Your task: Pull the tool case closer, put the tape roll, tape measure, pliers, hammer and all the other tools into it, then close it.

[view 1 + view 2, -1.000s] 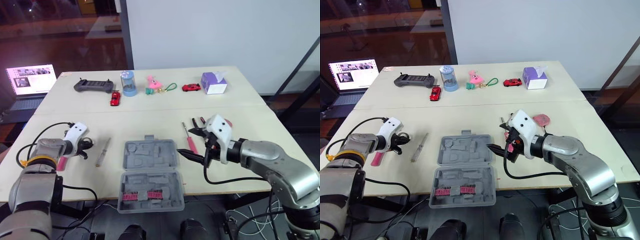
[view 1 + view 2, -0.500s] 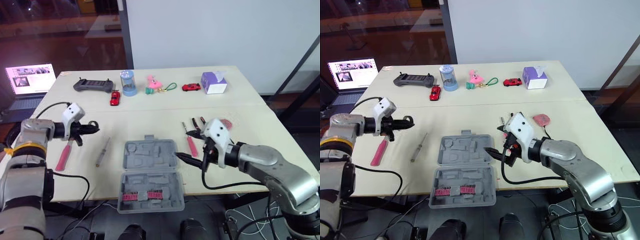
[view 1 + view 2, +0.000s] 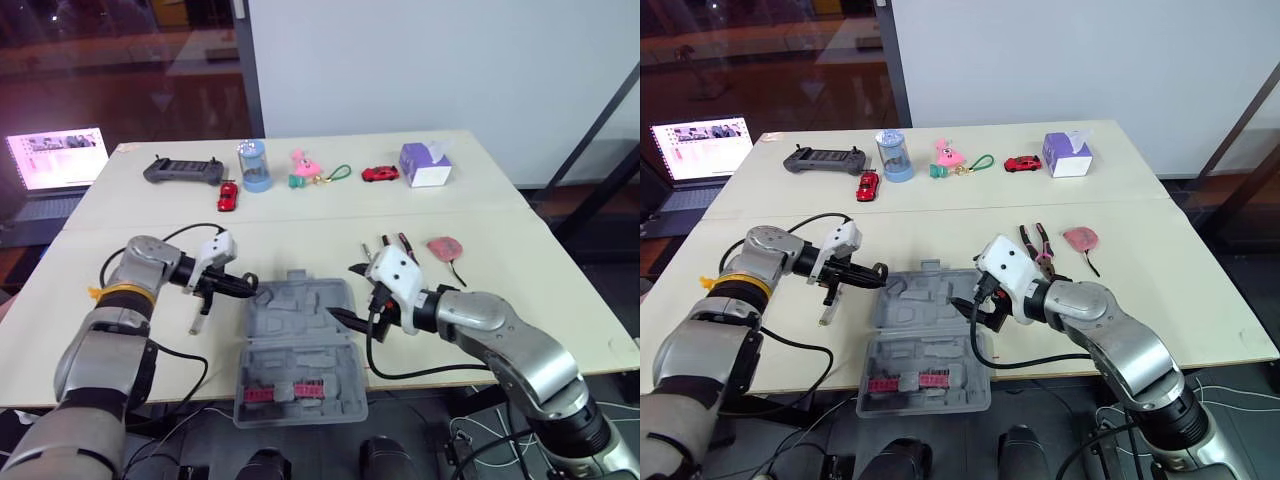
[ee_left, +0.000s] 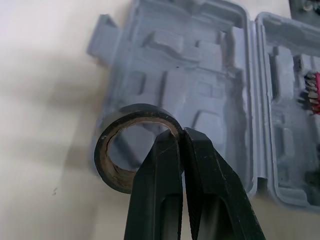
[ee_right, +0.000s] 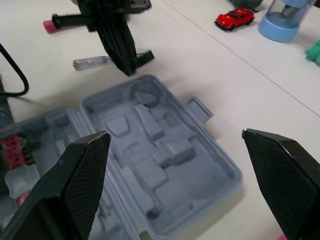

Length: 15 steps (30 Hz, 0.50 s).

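Colours: tool case (image 3: 292, 352) grey; bit strip (image 3: 275, 393) red; tape roll (image 4: 131, 109) black, brown core; tissue box (image 3: 427, 165) purple; container (image 3: 256, 166) blue.

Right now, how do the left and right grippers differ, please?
The left gripper is shut on the tape roll; the right gripper is wide open and empty. The left gripper is at the tool case's left side, the right gripper at its right. Both point toward the open case.

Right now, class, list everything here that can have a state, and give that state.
tool case: open, lid laid flat.
tape roll: gripped, at the case's edge.
left gripper: shut on the tape roll.
right gripper: open, above the case.
pliers: lying outside the case.
laptop: open, screen lit.
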{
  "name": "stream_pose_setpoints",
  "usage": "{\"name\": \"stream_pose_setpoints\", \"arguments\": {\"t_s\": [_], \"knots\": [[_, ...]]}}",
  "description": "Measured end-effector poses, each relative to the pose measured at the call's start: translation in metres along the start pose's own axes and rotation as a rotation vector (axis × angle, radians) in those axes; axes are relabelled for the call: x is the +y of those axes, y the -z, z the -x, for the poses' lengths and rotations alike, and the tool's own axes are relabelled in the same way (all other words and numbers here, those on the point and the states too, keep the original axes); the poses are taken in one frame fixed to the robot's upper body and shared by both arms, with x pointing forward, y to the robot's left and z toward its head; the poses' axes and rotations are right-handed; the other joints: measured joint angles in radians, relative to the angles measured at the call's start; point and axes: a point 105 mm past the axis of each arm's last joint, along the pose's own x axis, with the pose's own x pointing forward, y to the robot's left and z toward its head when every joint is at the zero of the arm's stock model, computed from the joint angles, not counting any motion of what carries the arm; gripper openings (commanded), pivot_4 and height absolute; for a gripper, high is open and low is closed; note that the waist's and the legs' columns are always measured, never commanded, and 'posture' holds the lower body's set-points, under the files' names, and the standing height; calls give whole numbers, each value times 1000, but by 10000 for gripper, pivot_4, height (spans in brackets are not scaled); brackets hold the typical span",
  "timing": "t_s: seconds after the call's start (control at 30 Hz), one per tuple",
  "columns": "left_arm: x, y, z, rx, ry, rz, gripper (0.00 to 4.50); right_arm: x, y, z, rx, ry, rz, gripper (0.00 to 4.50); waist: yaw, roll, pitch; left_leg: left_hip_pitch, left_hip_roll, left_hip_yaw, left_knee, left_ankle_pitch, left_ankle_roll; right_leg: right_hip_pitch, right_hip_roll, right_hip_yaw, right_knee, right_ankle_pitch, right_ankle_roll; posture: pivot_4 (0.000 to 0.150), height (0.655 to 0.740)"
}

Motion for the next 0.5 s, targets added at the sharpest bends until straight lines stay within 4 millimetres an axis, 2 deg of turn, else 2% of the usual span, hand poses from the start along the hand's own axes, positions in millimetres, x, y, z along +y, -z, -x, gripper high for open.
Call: {"name": "stream_pose_setpoints", "arguments": {"t_s": [0.2, 0.5], "knots": [[-2, 6, -19, 41, 14, -20, 278, -4, 2, 1, 17, 24, 6, 45000, 0, 0, 0, 0, 0, 0, 0, 0, 0, 0, 0, 0, 0, 0, 0, 1500, 7400], [0, 13, -30, 83, -18, -18, 278, -5, 6, 1, 42, 35, 0, 45000, -1, 0, 0, 0, 0, 0, 0, 0, 0, 0, 0, 0, 0, 0, 0, 1500, 7400]]}}
